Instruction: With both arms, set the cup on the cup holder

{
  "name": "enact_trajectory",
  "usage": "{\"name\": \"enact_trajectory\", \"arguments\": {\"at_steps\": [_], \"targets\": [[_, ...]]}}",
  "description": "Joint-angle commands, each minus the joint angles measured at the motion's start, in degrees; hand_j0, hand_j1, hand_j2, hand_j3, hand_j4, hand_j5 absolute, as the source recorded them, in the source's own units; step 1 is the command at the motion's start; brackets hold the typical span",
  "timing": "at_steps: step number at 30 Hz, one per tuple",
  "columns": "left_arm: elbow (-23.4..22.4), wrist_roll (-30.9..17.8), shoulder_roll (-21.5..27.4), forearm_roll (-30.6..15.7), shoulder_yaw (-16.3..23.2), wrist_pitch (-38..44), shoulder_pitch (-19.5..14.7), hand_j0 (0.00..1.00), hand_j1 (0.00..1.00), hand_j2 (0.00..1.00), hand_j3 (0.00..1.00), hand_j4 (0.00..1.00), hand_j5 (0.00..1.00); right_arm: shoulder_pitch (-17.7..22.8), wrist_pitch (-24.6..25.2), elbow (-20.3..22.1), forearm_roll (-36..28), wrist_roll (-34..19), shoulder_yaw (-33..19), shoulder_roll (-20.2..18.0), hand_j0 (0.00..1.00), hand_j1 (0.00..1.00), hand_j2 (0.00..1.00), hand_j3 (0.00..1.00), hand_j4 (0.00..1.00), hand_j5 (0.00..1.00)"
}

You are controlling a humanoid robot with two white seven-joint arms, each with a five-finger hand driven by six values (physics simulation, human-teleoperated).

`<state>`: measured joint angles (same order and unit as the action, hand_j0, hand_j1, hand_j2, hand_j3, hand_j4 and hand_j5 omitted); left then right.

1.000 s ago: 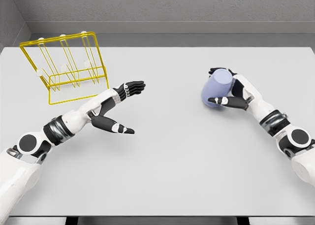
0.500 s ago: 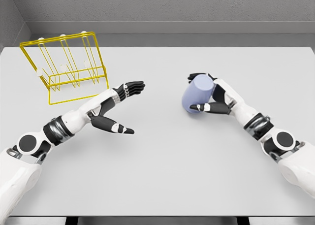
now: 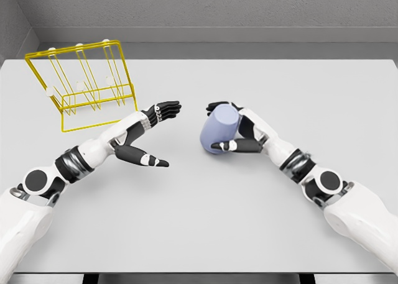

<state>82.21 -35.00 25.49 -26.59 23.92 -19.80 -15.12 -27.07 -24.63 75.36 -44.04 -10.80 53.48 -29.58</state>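
Observation:
A pale blue cup is held just above the table near its middle, tilted, with my right hand shut on it from the right side. My left hand is open to the cup's left, fingers stretched toward it and thumb spread below, a short gap away. The yellow wire cup holder with white-tipped pegs stands at the far left of the table, behind the left arm.
The grey table runs to a front edge at the bottom and a grey wall at the back. Nothing else stands on it.
My right hand has carried the cup leftward from the table's right side to near the middle, close to the left hand. The left arm has barely moved.

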Motion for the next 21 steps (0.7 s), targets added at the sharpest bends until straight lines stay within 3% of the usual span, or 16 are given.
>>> {"name": "enact_trajectory", "arguments": {"at_steps": [1, 10, 21], "targets": [[-0.03, 0.0, 0.0, -0.39, -0.01, 0.03, 0.0, 1.0, 1.0, 1.0, 1.0, 1.0, 1.0, -0.09, 0.02, 0.05, 0.27, -0.01, 0.84, 0.84, 0.76, 0.76, 0.76, 0.76, 0.76, 0.76], [-0.21, 0.0, 0.0, -0.39, -0.01, 0.03, 0.0, 1.0, 1.0, 1.0, 1.0, 1.0, 1.0, -0.09, 0.02, 0.05, 1.06, 0.17, 2.69, 2.95, 0.76, 0.76, 0.76, 0.76, 0.76, 0.76], [-5.92, 0.0, -1.49, -0.31, -1.77, 0.03, 0.53, 1.0, 1.0, 1.0, 1.0, 1.0, 1.0, -0.88, 0.64, -3.64, 2.56, 0.43, 2.86, 3.83, 0.76, 0.76, 0.76, 0.76, 0.76, 0.76]]}}
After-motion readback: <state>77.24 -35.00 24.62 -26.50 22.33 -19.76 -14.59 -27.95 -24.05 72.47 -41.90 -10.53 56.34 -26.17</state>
